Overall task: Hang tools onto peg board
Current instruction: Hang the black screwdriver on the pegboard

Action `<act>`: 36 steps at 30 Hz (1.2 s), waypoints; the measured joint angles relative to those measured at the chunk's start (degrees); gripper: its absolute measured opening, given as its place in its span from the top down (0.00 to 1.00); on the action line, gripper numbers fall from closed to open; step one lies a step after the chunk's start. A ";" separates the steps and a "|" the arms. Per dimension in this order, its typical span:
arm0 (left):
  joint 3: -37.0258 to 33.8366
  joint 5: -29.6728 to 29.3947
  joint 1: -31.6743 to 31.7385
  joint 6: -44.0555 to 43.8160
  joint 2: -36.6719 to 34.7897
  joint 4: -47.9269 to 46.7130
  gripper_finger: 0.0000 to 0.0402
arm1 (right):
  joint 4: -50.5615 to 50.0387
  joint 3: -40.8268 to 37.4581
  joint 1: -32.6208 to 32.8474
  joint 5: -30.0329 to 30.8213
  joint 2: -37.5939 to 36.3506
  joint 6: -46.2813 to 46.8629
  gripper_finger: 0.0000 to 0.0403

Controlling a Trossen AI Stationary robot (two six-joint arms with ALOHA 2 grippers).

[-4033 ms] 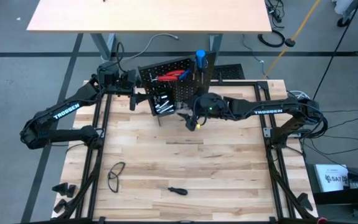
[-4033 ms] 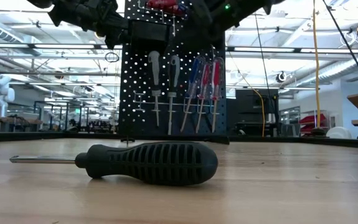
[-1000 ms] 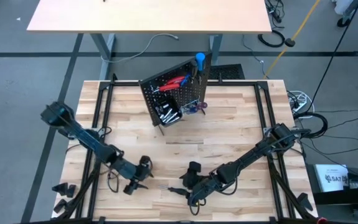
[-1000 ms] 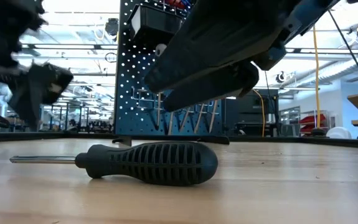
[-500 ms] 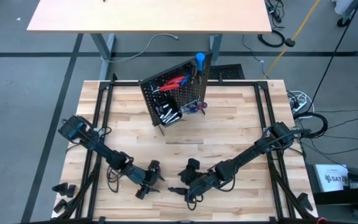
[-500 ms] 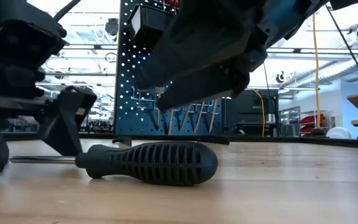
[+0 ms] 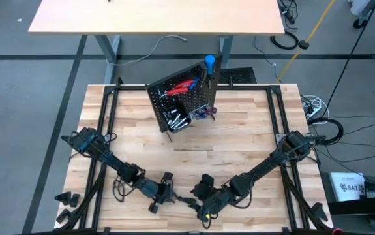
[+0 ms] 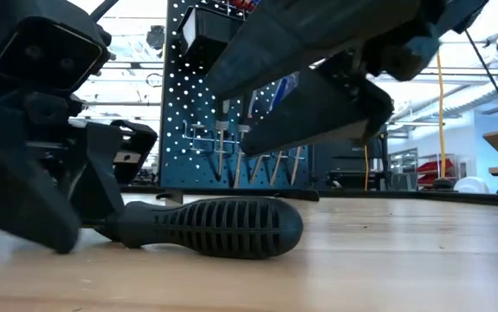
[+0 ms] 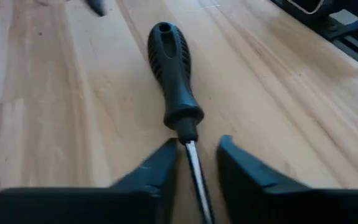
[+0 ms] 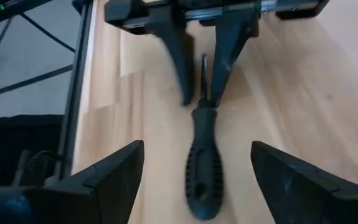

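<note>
A black-handled screwdriver (image 9: pixel 171 68) lies flat on the table near its front edge, also seen in the low view (image 8: pixel 205 227). My left gripper (image 9: pixel 197 155) is down at the table, open. Its two fingers stand on either side of the metal shaft (image 9: pixel 192 165), just behind the handle, with a gap still showing. My right gripper (image 10: pixel 197 180) hovers open over the handle's free end, clear of it. The peg board (image 7: pixel 184 98) stands upright at the table's far middle. Screwdrivers (image 8: pixel 231 147) and red pliers (image 7: pixel 180 85) hang on its hooks.
Safety glasses (image 7: pixel 117 188) lie near the front left, partly under my left arm. A blue-handled tool (image 7: pixel 209 63) sticks up at the peg board's top. Bare wood stretches between the peg board and the two grippers.
My left gripper has moved from the peg board toward the near edge and down to the table. It has come over the screwdriver's shaft, and its fingers have drawn closer together around it. My right gripper has also come from the peg board, down over the handle. The screwdriver has not moved.
</note>
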 joint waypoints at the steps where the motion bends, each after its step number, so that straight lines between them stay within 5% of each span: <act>1: 0.00 -0.30 0.02 0.00 0.00 -0.29 0.78 | 0.00 0.00 0.27 -0.03 0.00 0.73 0.29; 4: -0.04 -1.47 0.04 -0.04 0.00 -1.19 0.95 | 0.00 0.00 0.89 0.04 -0.01 3.08 0.29; 11: -0.15 -1.98 0.70 -0.13 -1.24 -1.27 0.97 | 0.99 0.00 2.77 1.76 -0.02 6.96 0.29; 21: -1.43 -12.85 0.85 5.17 -20.04 -17.00 0.98 | 7.25 5.58 8.52 27.03 -0.57 -7.13 0.29; 28: -4.64 -13.05 1.43 8.90 -34.90 -13.29 0.98 | 7.69 8.20 9.05 44.36 -0.57 -20.15 0.29; 36: -7.95 -7.96 2.16 12.17 -39.65 -7.49 0.98 | 14.69 8.13 5.81 41.23 -0.52 -30.74 0.29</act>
